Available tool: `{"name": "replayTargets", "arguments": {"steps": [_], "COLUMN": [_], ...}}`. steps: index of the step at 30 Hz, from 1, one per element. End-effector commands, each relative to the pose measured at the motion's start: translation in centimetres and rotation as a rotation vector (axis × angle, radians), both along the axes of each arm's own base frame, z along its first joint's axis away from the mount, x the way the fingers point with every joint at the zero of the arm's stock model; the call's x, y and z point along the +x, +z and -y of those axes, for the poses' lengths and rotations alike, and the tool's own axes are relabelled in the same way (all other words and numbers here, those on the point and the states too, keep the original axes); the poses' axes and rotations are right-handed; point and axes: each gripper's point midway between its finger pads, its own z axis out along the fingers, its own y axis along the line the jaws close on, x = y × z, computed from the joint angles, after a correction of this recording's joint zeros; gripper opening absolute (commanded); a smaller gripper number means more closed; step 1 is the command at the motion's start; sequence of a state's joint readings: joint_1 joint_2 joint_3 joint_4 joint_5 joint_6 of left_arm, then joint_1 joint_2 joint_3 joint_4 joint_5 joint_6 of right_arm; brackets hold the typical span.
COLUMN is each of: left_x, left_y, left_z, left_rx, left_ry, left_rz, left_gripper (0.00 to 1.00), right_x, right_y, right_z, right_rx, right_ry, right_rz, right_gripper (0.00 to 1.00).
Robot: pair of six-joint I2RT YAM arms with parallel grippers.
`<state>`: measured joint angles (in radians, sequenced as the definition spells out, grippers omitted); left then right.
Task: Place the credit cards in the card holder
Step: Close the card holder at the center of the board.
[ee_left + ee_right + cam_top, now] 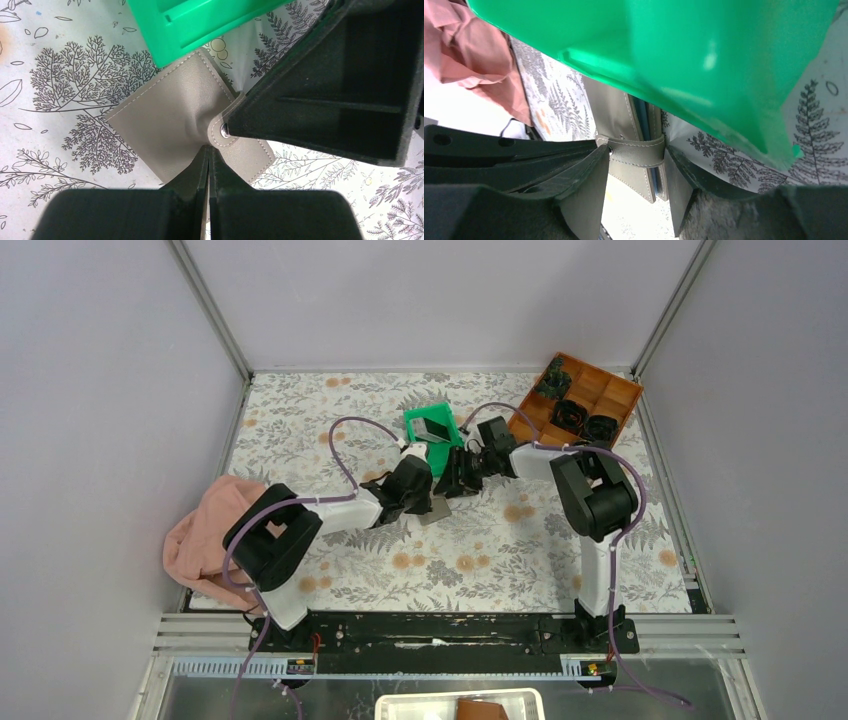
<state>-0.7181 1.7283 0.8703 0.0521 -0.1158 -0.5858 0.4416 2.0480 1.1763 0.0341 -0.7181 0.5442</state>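
Observation:
The card holder (160,115), a flat grey wallet with a snap strap, lies closed on the floral cloth just in front of the green bin (200,22). My left gripper (208,150) is shut, pinching up the wallet's near cover. My right gripper (636,155) is closing across the wallet's thickness at the strap (636,152). The blue inside (644,115) shows at the wallet's edge. In the top view both grippers, left (425,502) and right (455,483), meet over the wallet (438,509). A dark grey credit card (433,428) lies in the green bin.
The green bin (445,445) stands right behind the wallet and fills the top of both wrist views. A brown compartment tray (590,390) with black parts is at the back right. A pink cloth (205,535) lies at the left edge.

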Motion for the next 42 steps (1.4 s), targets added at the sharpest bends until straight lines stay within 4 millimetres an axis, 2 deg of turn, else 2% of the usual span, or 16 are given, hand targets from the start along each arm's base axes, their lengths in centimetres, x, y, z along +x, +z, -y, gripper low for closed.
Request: {"name": "replayTargets", "arguments": {"steps": [1,24,42], "left_x": [-2.6,-2.6,-2.5], "left_y": [-4.8,-5.2,-4.3], "left_z": [-2.2,-2.3,-3.2], "left_rx": [0.134,0.140,0.148], "left_ry": [-0.027,-0.030,-0.016], "left_rz": [-0.124,-0.132,-0.102], "left_gripper": [0.00,0.00,0.00], "right_x": [-2.5,-4.8,-4.5], "right_y": [-3.3,-5.7,-7.1], "right_z": [-0.3,-1.0,0.4], "right_rx": [-0.156,-0.385,-0.526], "right_ry": [0.116,0.260,0.225], "right_rz": [-0.018,0.015,-0.042], "right_gripper": [0.52,0.49,0.45]}}
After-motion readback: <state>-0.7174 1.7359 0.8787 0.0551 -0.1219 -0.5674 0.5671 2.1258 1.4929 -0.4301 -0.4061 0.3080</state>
